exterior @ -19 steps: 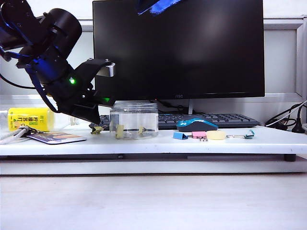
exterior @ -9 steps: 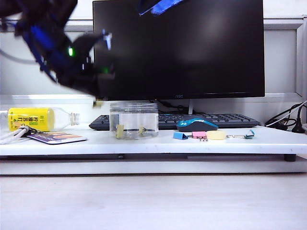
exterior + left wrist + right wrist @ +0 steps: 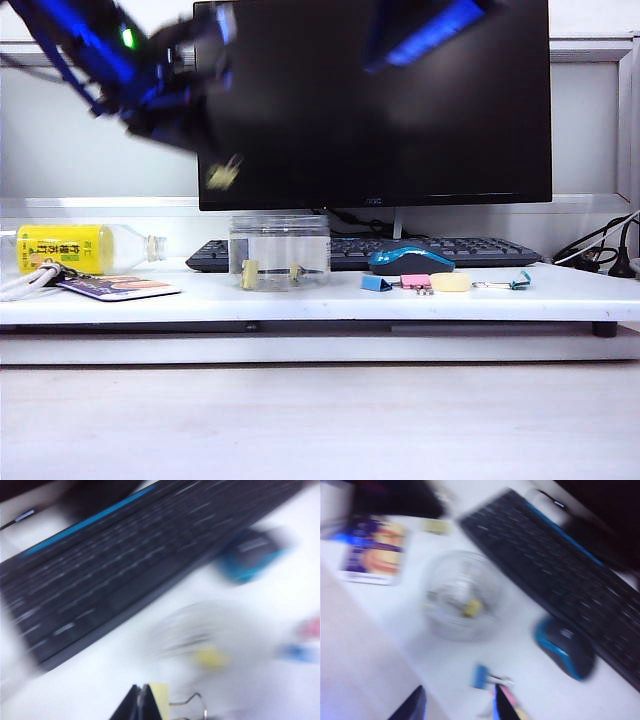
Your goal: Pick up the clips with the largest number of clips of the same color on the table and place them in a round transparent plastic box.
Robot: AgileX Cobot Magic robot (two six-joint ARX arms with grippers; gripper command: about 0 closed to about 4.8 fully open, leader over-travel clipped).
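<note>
Exterior view: a yellow clip [image 3: 223, 173] hangs upper left, above the box [image 3: 279, 251], pinched in the left gripper's [image 3: 205, 160] closed jaws. Two more clips [image 3: 250, 274] lie inside the box on the counter [image 3: 300, 300]. Upper right, the blurred right gripper [image 3: 457, 705] hovers, jaws apart and empty, over the mouse [image 3: 410, 260].

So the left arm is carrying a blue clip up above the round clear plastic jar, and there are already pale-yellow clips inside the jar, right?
Not quite: the clip pinched in the left gripper is pale yellow, not blue, as the left wrist view shows. The rest holds: it hangs above the round clear plastic jar, which already holds pale-yellow clips.
</note>
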